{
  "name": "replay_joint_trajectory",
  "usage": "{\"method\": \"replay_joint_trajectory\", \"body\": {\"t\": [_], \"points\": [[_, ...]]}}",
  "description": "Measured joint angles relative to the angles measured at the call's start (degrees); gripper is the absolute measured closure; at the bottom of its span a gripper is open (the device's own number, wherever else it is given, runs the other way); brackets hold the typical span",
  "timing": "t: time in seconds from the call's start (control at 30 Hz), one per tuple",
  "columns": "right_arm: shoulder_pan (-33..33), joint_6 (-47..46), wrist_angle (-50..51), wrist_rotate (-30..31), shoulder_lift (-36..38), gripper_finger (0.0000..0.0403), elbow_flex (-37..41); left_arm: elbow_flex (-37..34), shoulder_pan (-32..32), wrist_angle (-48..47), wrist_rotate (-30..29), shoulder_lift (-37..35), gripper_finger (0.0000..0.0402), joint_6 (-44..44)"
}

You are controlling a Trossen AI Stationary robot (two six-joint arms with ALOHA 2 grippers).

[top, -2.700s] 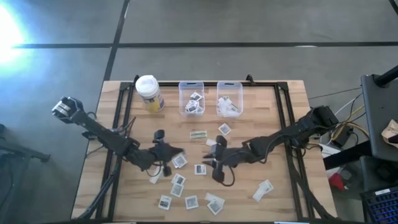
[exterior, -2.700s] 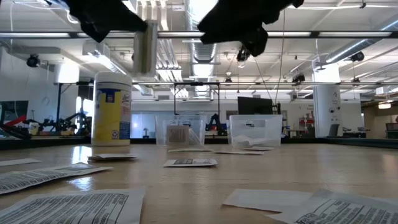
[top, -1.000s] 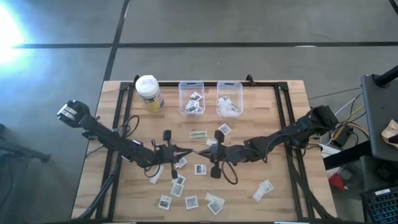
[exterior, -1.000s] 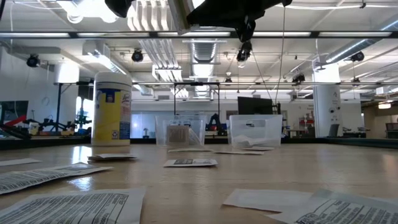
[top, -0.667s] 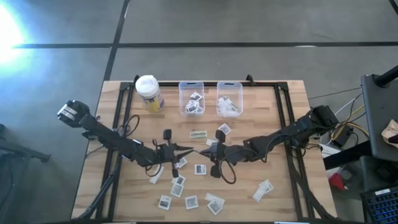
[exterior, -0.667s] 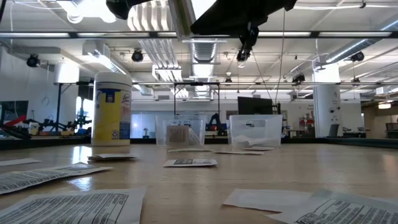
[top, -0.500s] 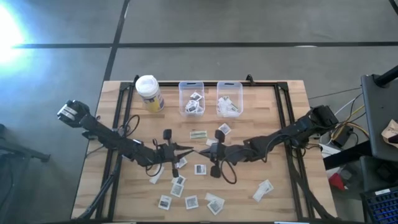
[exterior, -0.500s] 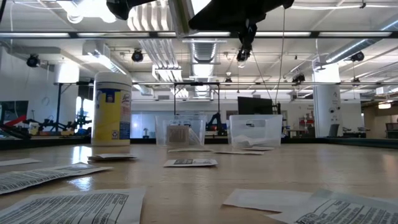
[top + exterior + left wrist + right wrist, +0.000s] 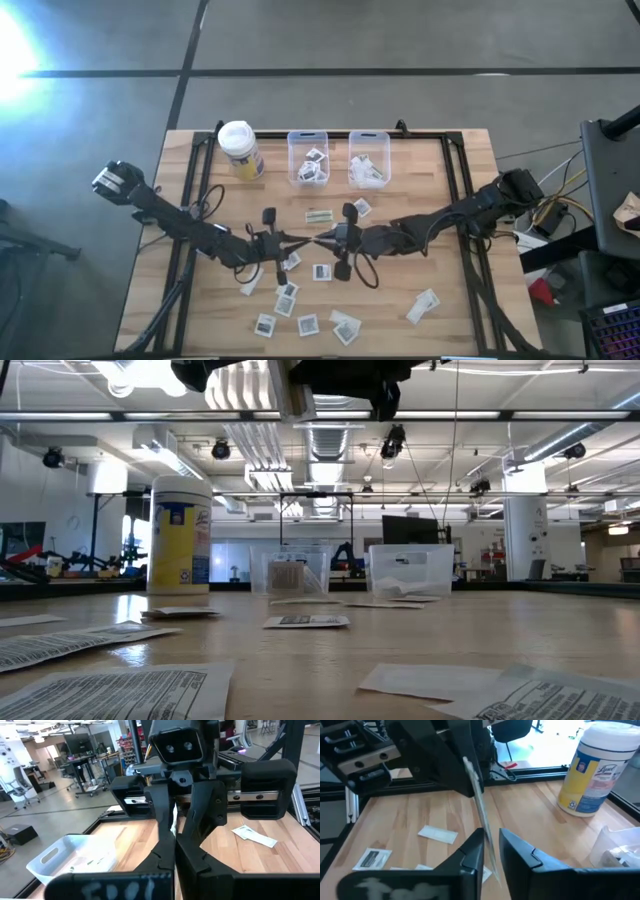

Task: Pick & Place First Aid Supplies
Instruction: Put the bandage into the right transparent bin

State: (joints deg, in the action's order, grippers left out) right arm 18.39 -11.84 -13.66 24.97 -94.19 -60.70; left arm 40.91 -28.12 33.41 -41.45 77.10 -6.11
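I have the left gripper (image 9: 300, 240) pinched shut on a thin white packet (image 9: 479, 800), held on edge above the middle of the table (image 9: 450, 300). My right gripper (image 9: 320, 240) meets it tip to tip, its fingers (image 9: 470, 852) slightly apart around the packet's free end, not yet clamped as far as I can judge. The packet looks feather-light, flat and floppy, so I think a hold near its end, flat faces between the pads, suits best; its slick wrapper could slip from a loose pinch. More packets (image 9: 287, 297) lie scattered toward the near edge. Beyond the grippers, at the far side, stand two clear bins (image 9: 308, 158) already holding a few, with a yellow wipes canister (image 9: 240, 150) to their left.
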Motion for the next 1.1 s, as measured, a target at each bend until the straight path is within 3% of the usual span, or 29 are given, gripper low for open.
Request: {"method": "replay_joint_trajectory", "body": {"t": [0.17, 0.4, 0.73, 0.87, 1.1], "points": [[-0.2, 0.2, -0.3, -2.6, 0.0, 0.0324, 0.0, 0.0, 0.0, 0.0, 0.0, 0.0, 0.04, 0.0], [-0.3, 0.3, -0.3, -5.1, 0.0, 0.0387, 0.0, 0.0, 0.6, 0.0, 0.1, 0.0, 0.0397, 0.1], [-0.3, 0.0, -0.2, -5.0, 0.0, 0.0395, 0.0, 0.0, 0.7, 0.0, 0.1, 0.0, 0.0393, -0.8], [-0.3, -0.2, 0.2, -4.0, 0.0, 0.0395, 0.0, 0.0, 0.7, 0.0, 0.1, 0.0, 0.0369, -3.4], [-0.3, -2.0, 3.7, -1.7, 0.0, 0.0395, 0.0, 0.0, 0.7, 0.0, -0.1, -0.1, 0.0292, -4.7]]}}
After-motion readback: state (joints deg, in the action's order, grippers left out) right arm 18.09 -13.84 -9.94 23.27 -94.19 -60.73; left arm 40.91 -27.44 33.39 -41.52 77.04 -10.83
